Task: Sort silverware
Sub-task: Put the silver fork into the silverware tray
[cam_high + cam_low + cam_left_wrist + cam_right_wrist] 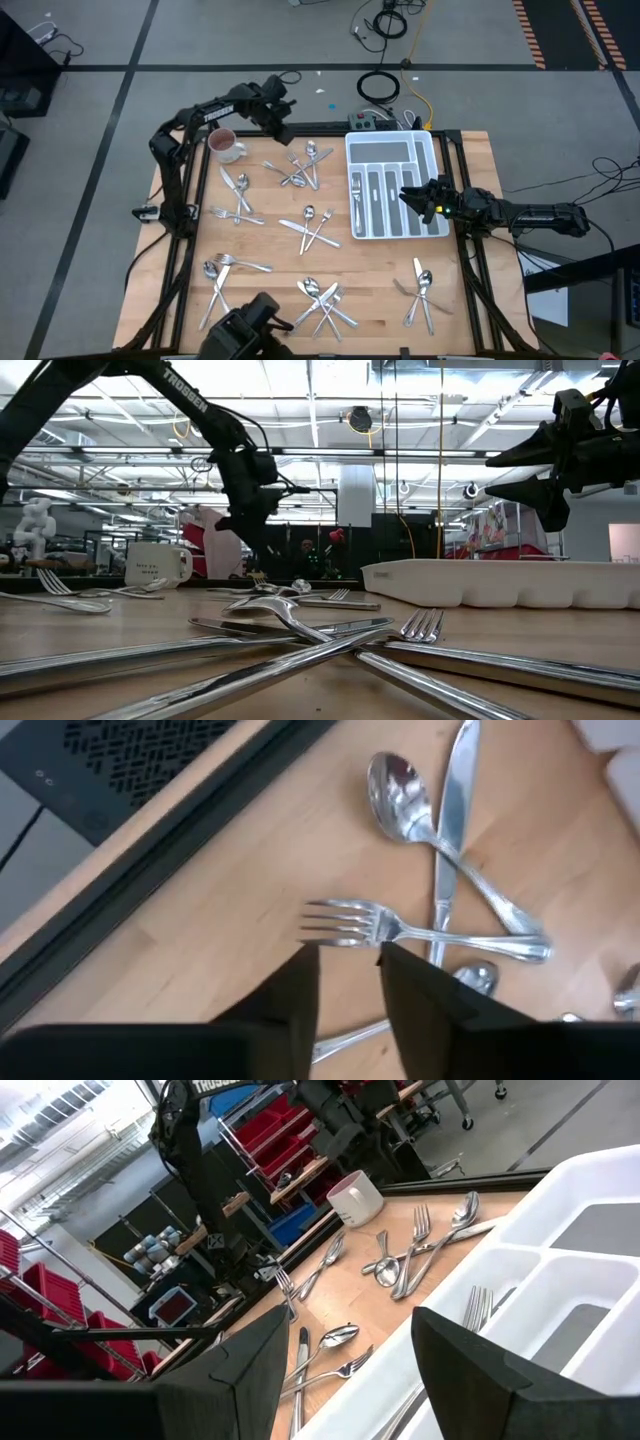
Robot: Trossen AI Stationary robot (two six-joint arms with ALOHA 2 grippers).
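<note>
The silverware lies in loose heaps on the wooden table [270, 250]; one fork also lies in the white divided tray [392, 185]. My left gripper [283, 132] hangs open near the far edge, pointing steeply down. Below it in the left wrist view lie a fork [345, 925], a spoon [400, 790] and a knife [450, 820], crossing one another. Nothing sits between its fingers [300, 990]. My right gripper [418, 200] waits open and level over the tray's right side [560, 1250], holding nothing.
A white mug [224, 146] stands at the far left, close to the left gripper. Heaps of silverware lie at the left [237, 195], middle [315, 225], near left [222, 270], near middle [322, 300] and near right [422, 290]. A control box [365, 122] sits behind the tray.
</note>
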